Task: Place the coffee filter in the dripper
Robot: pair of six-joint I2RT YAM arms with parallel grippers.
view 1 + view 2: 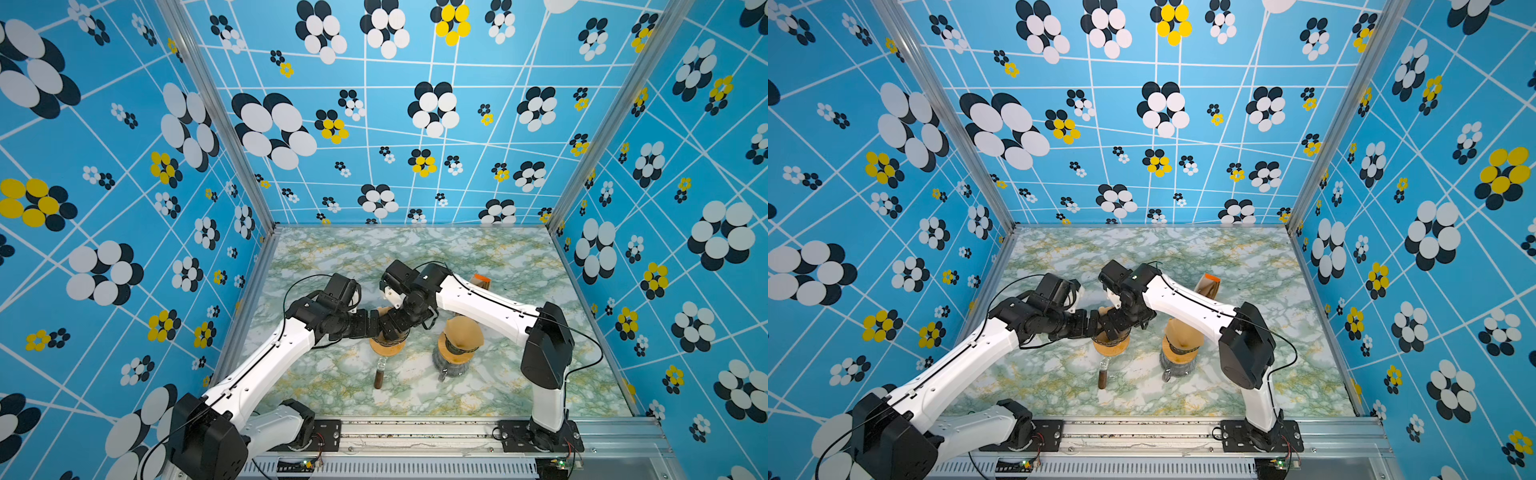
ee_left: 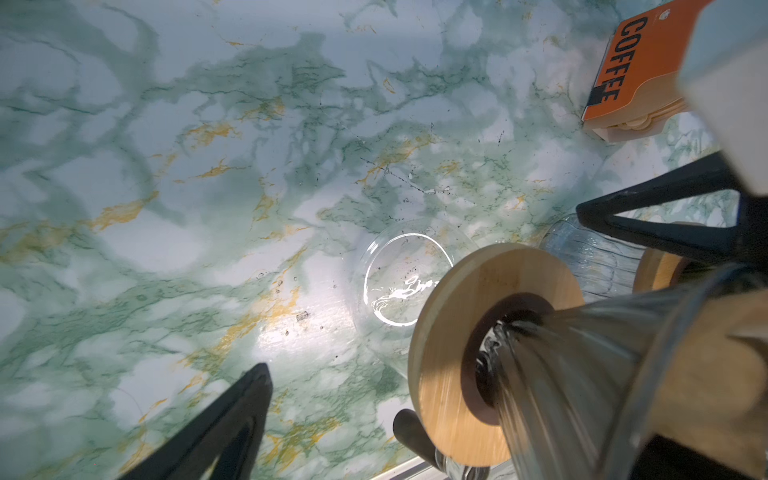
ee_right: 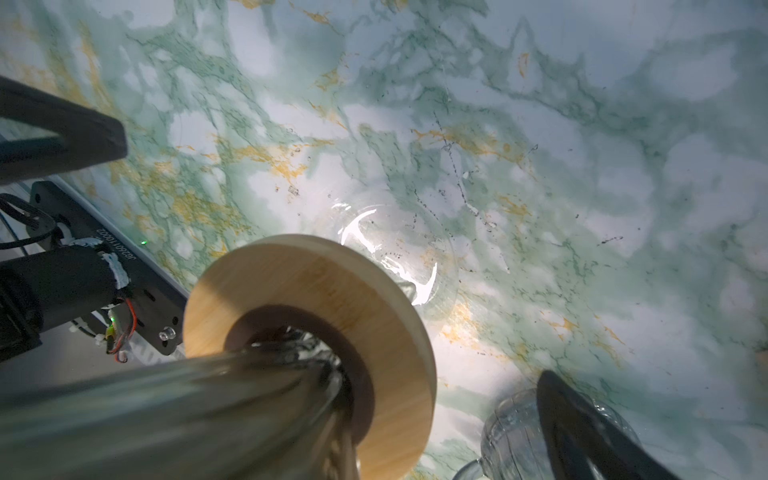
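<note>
Two robot arms meet in the middle of the green and white marble worktop. Both reach over the dripper, a glass cone with a round wooden ring around its neck. The dripper sits on a clear glass pot. The pot's brown handle points toward the front edge of the worktop.

The left tool is spread wide. One of its black fingers is off to the side over bare worktop. The other one is up past the cone, so the tool is pinching nothing. The right tool is spread wide too. In the right wrist view the cone lies between its two fingers, but neither one touches the glass.

The coffee filter is brown paper. It sits at the wide top of the dripper's cone, inside the glass rim. In both top views only a small tan bit of it peeks out between the two tools. It looks blurry in the left wrist view, so I cannot tell how deep it sits.

Just beside the dripper, on the right, a second dripper stands on a ribbed glass jug. It has a second filter in it that sticks up high. Behind that, partly hidden by the right arm, is an orange-topped packet with the word COFFEE on it
</note>
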